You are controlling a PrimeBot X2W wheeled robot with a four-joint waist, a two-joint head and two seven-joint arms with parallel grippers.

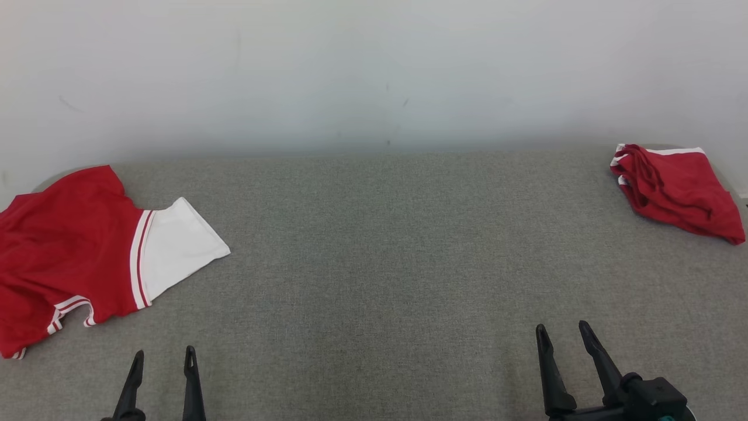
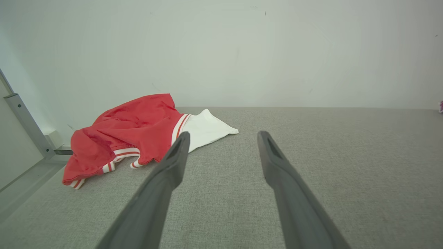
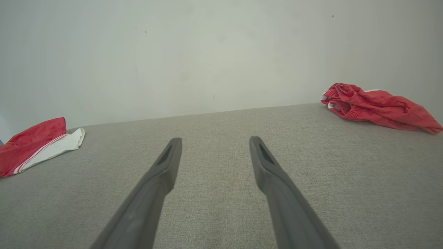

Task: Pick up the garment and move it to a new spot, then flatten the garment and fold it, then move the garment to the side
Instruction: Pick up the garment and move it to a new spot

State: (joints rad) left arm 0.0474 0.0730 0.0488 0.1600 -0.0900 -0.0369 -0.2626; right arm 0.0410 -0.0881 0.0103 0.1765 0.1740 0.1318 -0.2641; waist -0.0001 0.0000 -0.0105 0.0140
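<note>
Left end effector (image 1: 164, 352): we see it released and empty over the near side of the worktop (image 1: 380, 245).
Right end effector (image 1: 562, 326): released too, gripping nothing.
Red and white garment (image 1: 76, 251): we find it rumpled at far left.
Red cloth (image 1: 678, 190): bunched at far right.

Long dark tapered fingers (image 1: 549, 374), slotted near tips; black right wrist block (image 1: 654, 397), teal trim
</note>
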